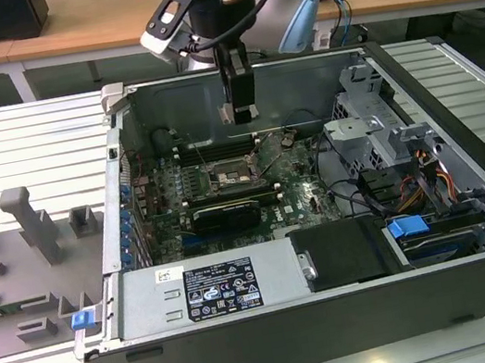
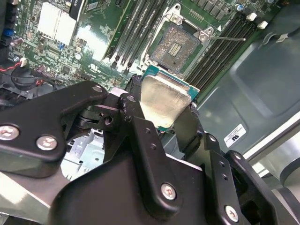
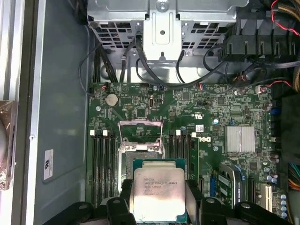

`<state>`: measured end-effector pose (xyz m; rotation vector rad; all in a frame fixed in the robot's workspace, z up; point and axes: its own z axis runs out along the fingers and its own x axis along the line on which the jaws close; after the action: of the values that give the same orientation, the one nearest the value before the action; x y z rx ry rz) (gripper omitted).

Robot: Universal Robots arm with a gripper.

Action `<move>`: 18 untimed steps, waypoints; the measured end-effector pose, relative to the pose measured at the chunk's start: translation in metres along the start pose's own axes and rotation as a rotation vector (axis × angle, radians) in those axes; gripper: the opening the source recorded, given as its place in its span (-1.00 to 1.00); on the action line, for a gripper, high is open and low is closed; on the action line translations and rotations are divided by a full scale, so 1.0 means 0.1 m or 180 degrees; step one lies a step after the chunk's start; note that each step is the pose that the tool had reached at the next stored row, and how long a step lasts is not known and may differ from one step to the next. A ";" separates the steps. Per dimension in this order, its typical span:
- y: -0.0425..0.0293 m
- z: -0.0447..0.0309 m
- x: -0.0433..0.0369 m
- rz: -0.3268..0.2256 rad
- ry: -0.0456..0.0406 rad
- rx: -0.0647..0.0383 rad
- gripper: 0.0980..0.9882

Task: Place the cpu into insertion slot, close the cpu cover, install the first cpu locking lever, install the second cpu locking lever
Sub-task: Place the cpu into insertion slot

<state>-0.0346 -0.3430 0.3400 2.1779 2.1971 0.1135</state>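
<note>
My gripper (image 1: 241,109) hangs inside the open computer case, above the motherboard. It is shut on the cpu (image 3: 158,192), a flat square chip with a pale metal top and green edge, also seen held by two opposite edges between the black fingers (image 2: 136,101) in the second wrist view. The cpu (image 2: 165,99) is in the air, apart from the board. The insertion slot (image 2: 176,44) lies open with its contact field bare, just beyond the chip. The cpu cover (image 3: 140,123) stands raised at the slot's far edge. A thin wire lever (image 2: 229,38) juts out beside the slot.
Memory slots (image 3: 104,161) flank the socket on both sides. A long black card (image 1: 225,213) lies in front of the socket, with a power supply (image 1: 207,288) nearer the case's front wall. A drive cage (image 1: 372,126) and cables fill the exterior view's right. A grey fixture (image 1: 31,233) sits outside the case.
</note>
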 end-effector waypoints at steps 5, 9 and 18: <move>-0.004 0.047 -0.001 0.0000 0.0000 0.0006 -0.04; -0.007 0.080 0.000 0.0000 0.0000 0.0013 -0.04; -0.014 0.156 0.001 0.0000 0.0000 0.0019 -0.04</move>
<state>-0.0347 -0.3426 0.3244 2.1811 2.2001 0.1067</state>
